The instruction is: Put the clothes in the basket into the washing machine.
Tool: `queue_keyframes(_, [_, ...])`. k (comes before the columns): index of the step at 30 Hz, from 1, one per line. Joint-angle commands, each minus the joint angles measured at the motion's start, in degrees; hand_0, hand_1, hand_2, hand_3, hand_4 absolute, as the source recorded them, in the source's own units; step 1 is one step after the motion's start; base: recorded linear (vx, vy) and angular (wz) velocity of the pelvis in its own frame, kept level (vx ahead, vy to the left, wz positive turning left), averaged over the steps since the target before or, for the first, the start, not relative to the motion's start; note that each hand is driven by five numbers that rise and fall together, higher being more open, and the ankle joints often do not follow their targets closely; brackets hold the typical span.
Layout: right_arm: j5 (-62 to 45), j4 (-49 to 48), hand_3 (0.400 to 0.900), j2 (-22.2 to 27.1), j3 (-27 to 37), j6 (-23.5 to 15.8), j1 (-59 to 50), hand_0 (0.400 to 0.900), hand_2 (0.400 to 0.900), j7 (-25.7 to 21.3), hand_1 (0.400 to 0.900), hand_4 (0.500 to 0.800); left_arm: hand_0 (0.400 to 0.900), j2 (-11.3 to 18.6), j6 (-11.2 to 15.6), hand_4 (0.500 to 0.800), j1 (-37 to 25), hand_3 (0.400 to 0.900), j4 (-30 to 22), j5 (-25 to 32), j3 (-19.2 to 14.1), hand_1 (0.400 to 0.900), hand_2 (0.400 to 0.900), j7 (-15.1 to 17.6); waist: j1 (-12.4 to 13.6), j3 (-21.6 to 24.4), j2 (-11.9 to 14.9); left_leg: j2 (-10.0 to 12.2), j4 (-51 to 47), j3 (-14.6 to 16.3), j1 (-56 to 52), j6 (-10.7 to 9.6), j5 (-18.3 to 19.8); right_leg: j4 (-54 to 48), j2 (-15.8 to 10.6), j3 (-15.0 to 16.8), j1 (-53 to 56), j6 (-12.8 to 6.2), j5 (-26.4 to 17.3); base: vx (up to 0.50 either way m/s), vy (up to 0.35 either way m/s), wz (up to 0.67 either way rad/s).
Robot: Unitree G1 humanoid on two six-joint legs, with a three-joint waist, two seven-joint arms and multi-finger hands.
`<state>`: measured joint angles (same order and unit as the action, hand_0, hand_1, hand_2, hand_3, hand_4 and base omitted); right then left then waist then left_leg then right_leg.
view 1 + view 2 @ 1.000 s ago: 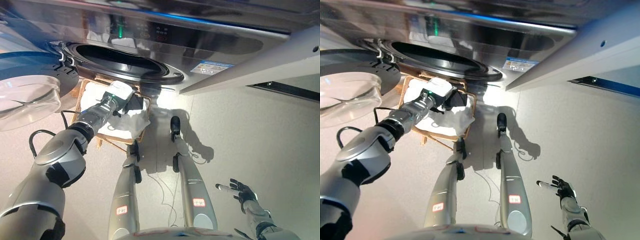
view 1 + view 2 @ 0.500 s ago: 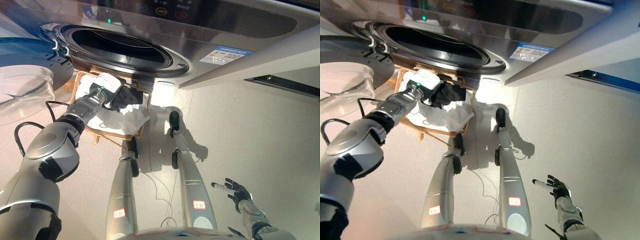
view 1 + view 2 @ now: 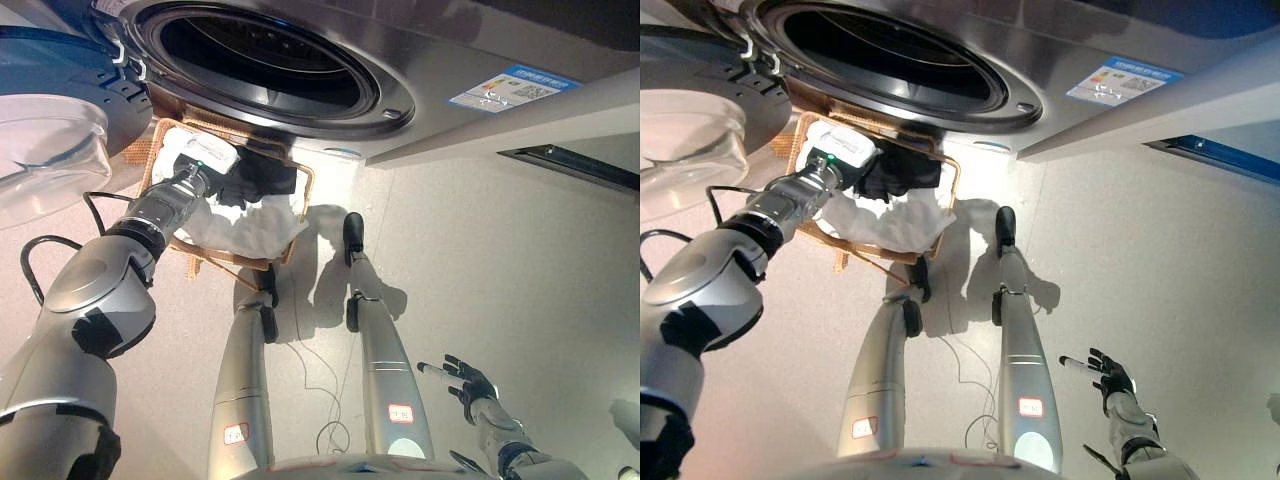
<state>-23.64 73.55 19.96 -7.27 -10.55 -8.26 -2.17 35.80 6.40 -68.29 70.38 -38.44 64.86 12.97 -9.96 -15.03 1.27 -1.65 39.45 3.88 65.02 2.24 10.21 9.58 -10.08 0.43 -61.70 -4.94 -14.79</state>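
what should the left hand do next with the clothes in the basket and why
Probably close on the dark garment and lift it. The left hand is down in the basket at that cloth, and the washing machine's drum stands open just above.

Left arm stretched forward and down, right arm low at the side.

The left arm comes in from the lower left and runs straight out, wrist leading — the left hand at its far end is a white-backed shape whose fingers cannot be made out, so whether they are curled or straight is unclear. The right hand shows near the bottom right, well apart from the other, palm loosely spread with fingers straight and splayed — one black-tipped white finger points left, holding nothing.
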Motion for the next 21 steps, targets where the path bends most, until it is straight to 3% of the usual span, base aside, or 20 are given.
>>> queue_keyframes(1, [-3.1, -0.4, 0.9, 4.4, 0.4, 1.0, 3.7, 0.9, 0.9, -1.6, 0.9, 0.8, 0.9, 2.3, -1.4, 0.8, -6.7, 0.9, -0.2, 4.8, -4.9, 0.9, 0.9, 2.5, -1.0, -4.7, -2.2, -3.7, -11.5, 1.0, -2.5, 0.0, -2.9, 4.0, 0.4, 0.1, 2.6, -0.42, 7.0, -0.04, 0.053, -0.02])
queue_keyframes(10, [-6.0, 0.3, 0.9, 3.0, 0.7, 0.4, 4.3, 0.9, 0.9, -1.9, 0.9, 0.8, 0.9, -1.0, -2.3, 0.8, -8.2, 0.9, 1.4, 9.9, -10.5, 0.9, 0.9, 4.8, -1.4, -5.3, -1.8, -3.8, -2.8, 2.2, 3.2, 0.5, 0.1, 12.8, 0.8, 1.4, -4.0, 0.48, 9.9, -0.03, 0.026, -0.03])
queue_keyframes(21, [-8.0, -0.3, 0.9, 2.7, 0.9, -0.8, 4.4, 0.9, 0.9, -2.6, 0.9, 0.8, 0.9, -2.8, -3.0, 0.8, -8.2, 0.9, 3.1, 10.7, -12.4, 0.9, 0.9, 7.0, -1.8, -5.0, -0.6, -3.4, 2.3, 1.6, 6.8, 0.7, 1.9, 18.5, 1.5, 0.6, -7.6, 1.47, 12.3, 0.0, -0.004, 0.0])
